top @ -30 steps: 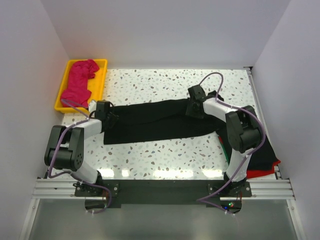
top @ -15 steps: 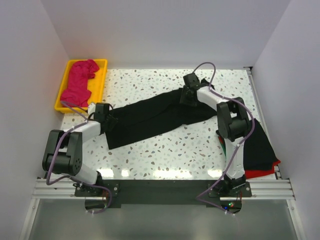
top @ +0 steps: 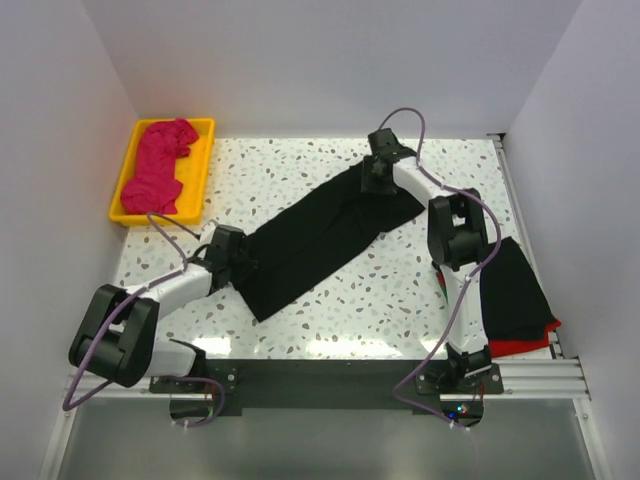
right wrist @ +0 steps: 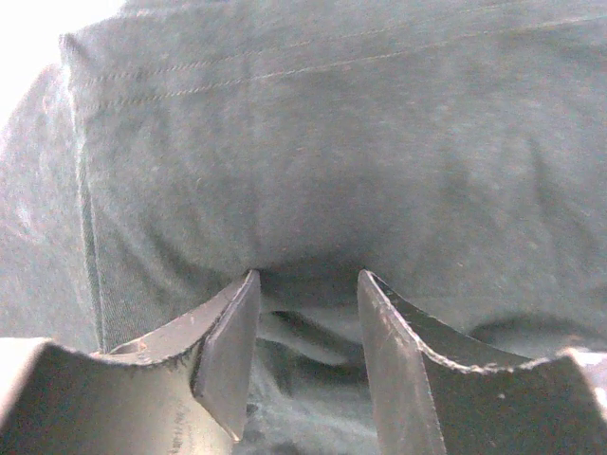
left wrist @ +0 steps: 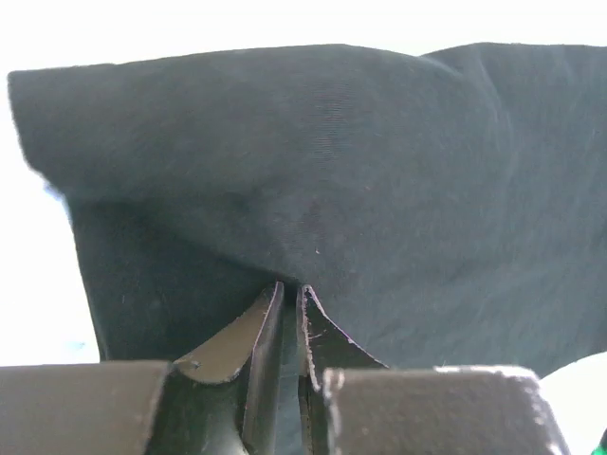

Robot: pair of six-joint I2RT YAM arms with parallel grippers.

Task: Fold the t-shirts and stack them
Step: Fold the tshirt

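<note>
From my station I see the black t-shirt (top: 320,235) lying as a long, narrow band on the speckled table (top: 400,295). Its long axis runs on a diagonal, from the near-left end by the left arm up to the far-right end near the back of the table. The left gripper (top: 238,264) has the near-left end. On its wrist feed the left gripper (left wrist: 290,296) shows its fingers pressed nearly together, pinching a thin fold of the black cloth. The right gripper (top: 377,183) sits on the far end. On its own feed the right gripper (right wrist: 305,284) has its fingers partly apart, with a thick bunch of the same cloth gathered between them and a double row of hem stitching above. A magenta t-shirt (top: 160,165) lies crumpled in the yellow tray (top: 199,172) at the far left. By the right edge, a second black shirt (top: 515,295) lies over a red shirt (top: 522,346).
</note>
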